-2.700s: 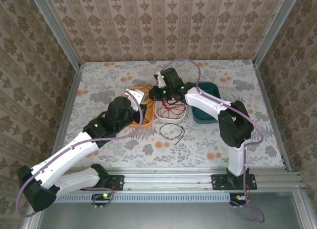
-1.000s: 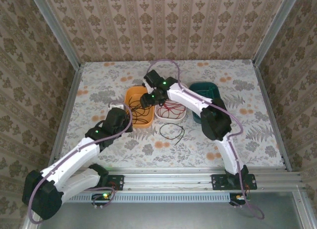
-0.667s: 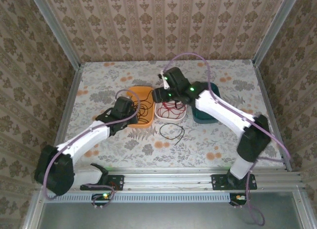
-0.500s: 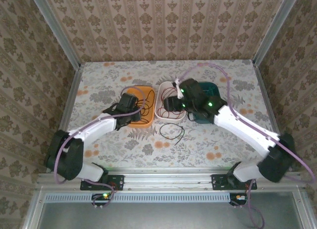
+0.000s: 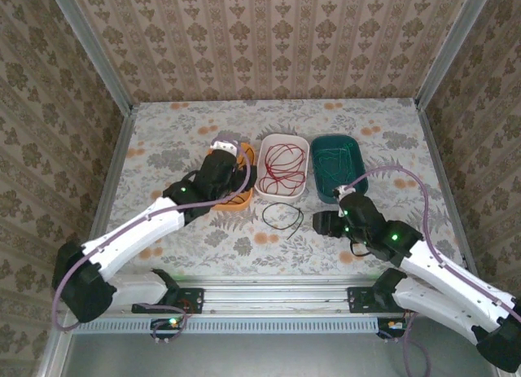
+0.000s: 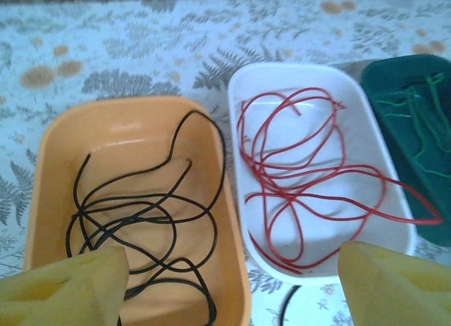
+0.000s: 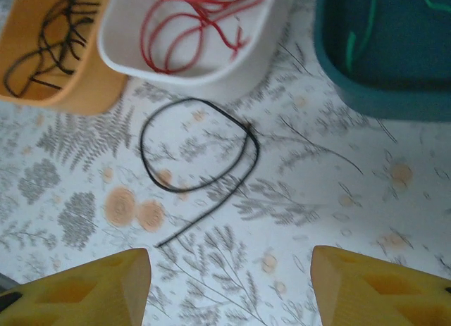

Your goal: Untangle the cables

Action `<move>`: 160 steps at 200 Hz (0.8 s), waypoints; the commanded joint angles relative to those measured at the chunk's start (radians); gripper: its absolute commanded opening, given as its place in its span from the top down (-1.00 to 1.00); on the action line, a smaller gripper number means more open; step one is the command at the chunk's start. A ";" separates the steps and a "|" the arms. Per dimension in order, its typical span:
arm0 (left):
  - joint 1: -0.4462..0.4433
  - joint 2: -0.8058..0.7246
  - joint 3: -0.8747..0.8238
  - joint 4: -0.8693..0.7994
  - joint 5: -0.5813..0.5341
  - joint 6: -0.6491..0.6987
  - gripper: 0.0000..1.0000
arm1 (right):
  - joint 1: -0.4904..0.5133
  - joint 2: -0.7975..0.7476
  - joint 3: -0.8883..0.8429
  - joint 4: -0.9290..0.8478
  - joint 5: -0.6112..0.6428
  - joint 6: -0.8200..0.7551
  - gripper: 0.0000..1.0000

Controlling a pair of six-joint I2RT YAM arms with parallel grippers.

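A black cable (image 6: pixel 134 213) lies coiled in the orange tray (image 6: pixel 53 146). Beside it, the red cable (image 6: pixel 303 178) is looped in the white tray (image 6: pixel 282 79), and the green cable (image 6: pixel 416 122) lies in the teal tray (image 6: pixel 380 72). My left gripper (image 6: pixel 229 270) hangs open above the near ends of the orange and white trays, with nothing between its fingers. A loose black cable loop (image 7: pixel 201 153) rests on the table in front of the white tray (image 7: pixel 176 69). My right gripper (image 7: pixel 229 270) is open over bare table just short of that loop.
From above, the orange tray (image 5: pixel 236 199), white tray (image 5: pixel 264 169) and teal tray (image 5: pixel 317 169) stand side by side mid-table, with the loose loop (image 5: pixel 281 218) in front. The left gripper (image 5: pixel 220 169) covers part of the orange tray. The right gripper (image 5: pixel 323 224) sits near-right.
My right arm has pulled back from over the white tray to the near right of the table. The left arm is still over the orange tray.
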 commanded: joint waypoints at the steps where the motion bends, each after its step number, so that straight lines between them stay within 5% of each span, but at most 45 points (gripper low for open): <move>1: -0.082 -0.020 -0.030 -0.046 -0.041 0.038 -0.56 | -0.006 -0.029 -0.037 -0.072 0.074 0.082 -0.26; 59: -0.328 0.280 -0.007 0.079 0.236 0.128 -0.57 | -0.211 -0.027 -0.065 -0.076 -0.057 0.106 -0.26; 105: -0.368 0.584 0.205 -0.037 0.201 0.201 -0.53 | -0.283 -0.038 -0.026 -0.129 -0.109 0.045 -0.26; 160: -0.368 0.769 0.330 -0.204 0.136 0.184 -0.29 | -0.309 -0.100 -0.033 -0.175 -0.122 0.037 -0.25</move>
